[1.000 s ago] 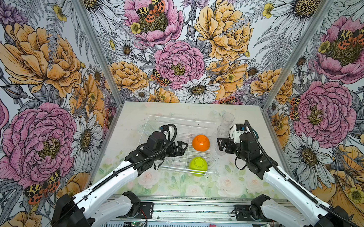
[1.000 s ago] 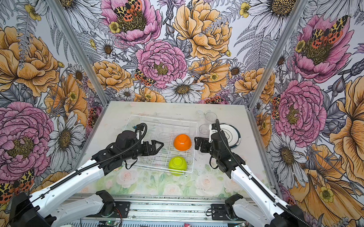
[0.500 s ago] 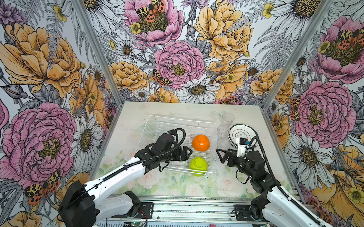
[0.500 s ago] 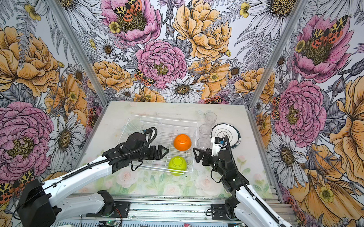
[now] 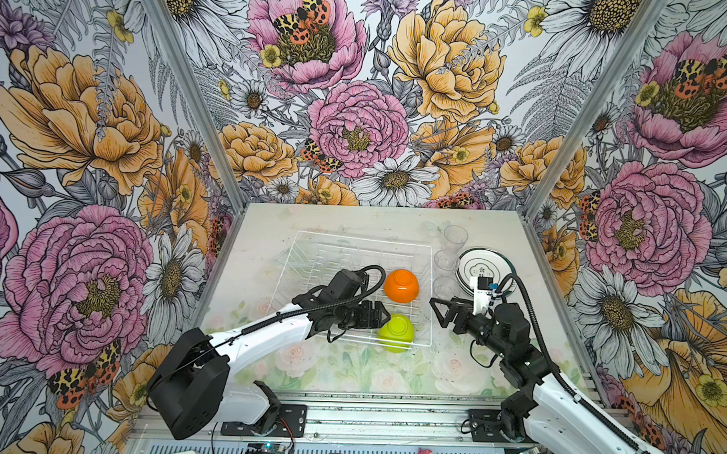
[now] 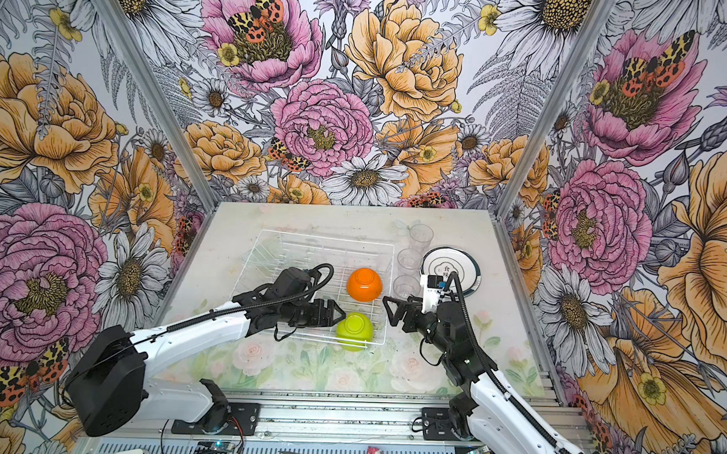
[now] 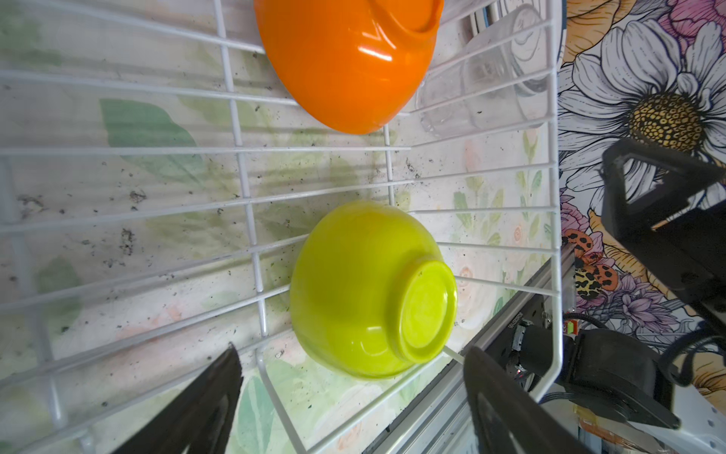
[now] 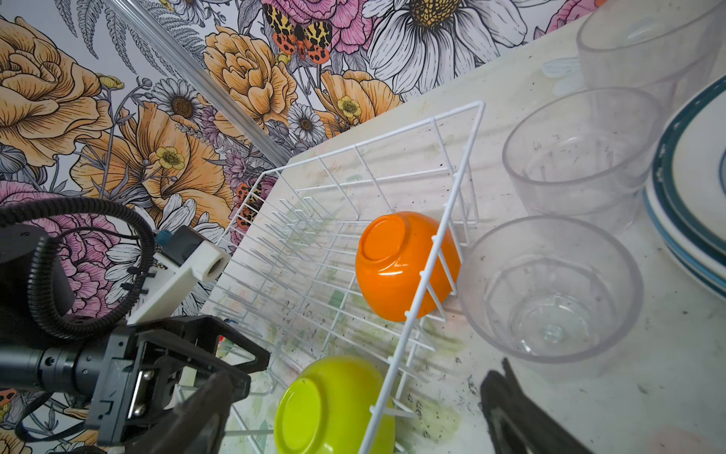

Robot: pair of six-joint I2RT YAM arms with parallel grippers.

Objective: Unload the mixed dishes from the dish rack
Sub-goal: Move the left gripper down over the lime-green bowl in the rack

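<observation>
The white wire dish rack (image 5: 361,239) (image 6: 324,236) stands mid-table. An orange bowl (image 5: 401,285) (image 6: 364,284) (image 7: 345,67) (image 8: 396,267) lies bottom-up against its right wall. A lime-green bowl (image 5: 396,332) (image 6: 355,331) (image 7: 365,291) (image 8: 326,408) sits upside down in the front right corner. My left gripper (image 5: 378,315) (image 6: 337,312) (image 7: 351,351) is inside the rack, open, its tips just short of the green bowl. My right gripper (image 5: 438,314) (image 6: 389,311) (image 8: 363,373) hangs open outside the rack's right wall, holding nothing.
Three clear cups (image 5: 446,260) (image 8: 550,287) stand in a row right of the rack. Stacked dark-rimmed plates (image 5: 483,265) (image 6: 450,266) (image 8: 691,188) lie beyond them. Upright prongs (image 5: 310,259) fill the rack's left part. Floral walls close three sides; a metal rail (image 5: 367,415) runs along the front.
My left gripper has come down and moved a little toward the front and right, up to the green bowl, its jaws narrowing slightly. My right gripper drew back from the cups and plates toward the front.
</observation>
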